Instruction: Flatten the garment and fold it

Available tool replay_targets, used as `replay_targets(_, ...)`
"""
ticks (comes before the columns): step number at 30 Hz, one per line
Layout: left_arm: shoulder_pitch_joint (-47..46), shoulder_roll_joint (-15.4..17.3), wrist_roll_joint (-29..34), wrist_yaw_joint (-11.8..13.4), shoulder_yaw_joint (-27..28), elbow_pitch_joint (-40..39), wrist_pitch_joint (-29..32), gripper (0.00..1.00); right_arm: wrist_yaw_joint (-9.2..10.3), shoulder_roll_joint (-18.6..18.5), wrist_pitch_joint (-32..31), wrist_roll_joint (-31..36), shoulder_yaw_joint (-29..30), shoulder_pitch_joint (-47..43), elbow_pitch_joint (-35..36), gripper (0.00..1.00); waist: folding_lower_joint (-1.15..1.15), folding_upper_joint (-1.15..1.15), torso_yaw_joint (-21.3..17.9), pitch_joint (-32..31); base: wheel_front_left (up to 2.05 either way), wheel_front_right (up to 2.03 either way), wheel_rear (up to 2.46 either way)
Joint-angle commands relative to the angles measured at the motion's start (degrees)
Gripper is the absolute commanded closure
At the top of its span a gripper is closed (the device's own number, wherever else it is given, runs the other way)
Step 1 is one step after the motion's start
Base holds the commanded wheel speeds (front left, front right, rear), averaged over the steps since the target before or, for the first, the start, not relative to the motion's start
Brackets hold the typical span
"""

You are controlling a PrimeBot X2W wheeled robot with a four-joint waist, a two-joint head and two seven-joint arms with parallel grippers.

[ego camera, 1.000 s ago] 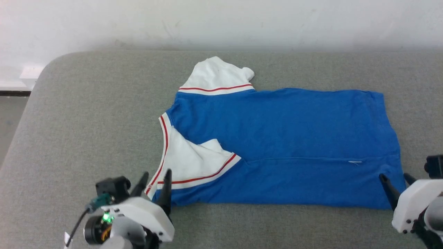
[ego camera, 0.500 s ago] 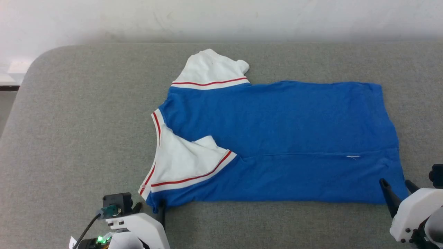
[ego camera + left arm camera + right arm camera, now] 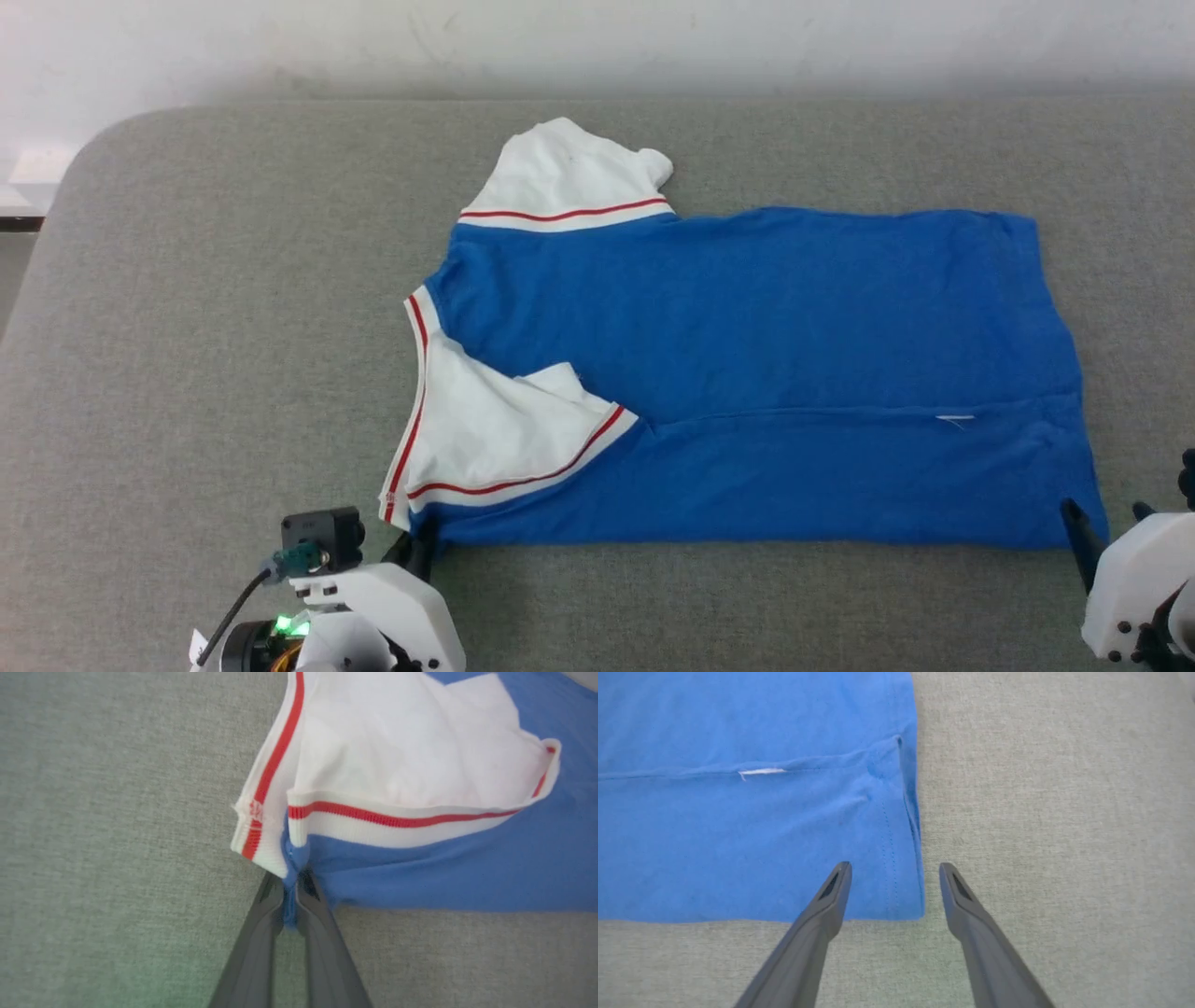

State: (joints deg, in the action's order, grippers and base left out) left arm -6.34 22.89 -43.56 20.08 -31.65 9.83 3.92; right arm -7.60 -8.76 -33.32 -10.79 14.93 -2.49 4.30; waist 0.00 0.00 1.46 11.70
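**On the grey worktop: one shirt corner pinched**

Across a grey woven-fabric worktop (image 3: 215, 308), backed by a pale wall (image 3: 653, 42), the blue T-shirt (image 3: 766, 336) lies flat, its near side folded over with a white sleeve (image 3: 495, 429) on top. The left hand (image 3: 290, 882) is clenched on the shirt's near corner, beside the red-striped trim (image 3: 254, 833). The right hand (image 3: 894, 872) is spread wide and grips nothing, one finger over the hem corner.

The left gripper (image 3: 292, 884) has its fingers pinched together on the garment (image 3: 420, 877) (a thin fold between them). The right gripper (image 3: 894, 868) points forward, fingers spread wide.
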Motion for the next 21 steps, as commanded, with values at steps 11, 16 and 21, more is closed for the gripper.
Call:
replay_targets(11,-1.18,-0.93,1.52,-0.92,-0.86,-5.64,-3.27,1.0,0.11,2.47,-1.87,7.55,4.8,5.68,-12.19,0.0,0.0,0.0,3.1,-0.79,0.0,0.0,0.0)
replay_targets(16,-0.68,-0.29,1.53,-0.36,-1.47,-6.56,-1.73,1.0,0.11,3.36,-3.43,7.49,4.66,6.02,-16.52,0.71,0.0,0.0,3.5,0.05,0.0,0.0,0.0)
replay_targets(21,0.21,0.74,1.33,-0.13,-1.6,-6.51,-0.85,1.0,0.11,3.02,-3.46,5.82,5.1,5.72,-16.81,1.0,0.0,0.0,3.25,-1.0,0.0,0.0,0.0)
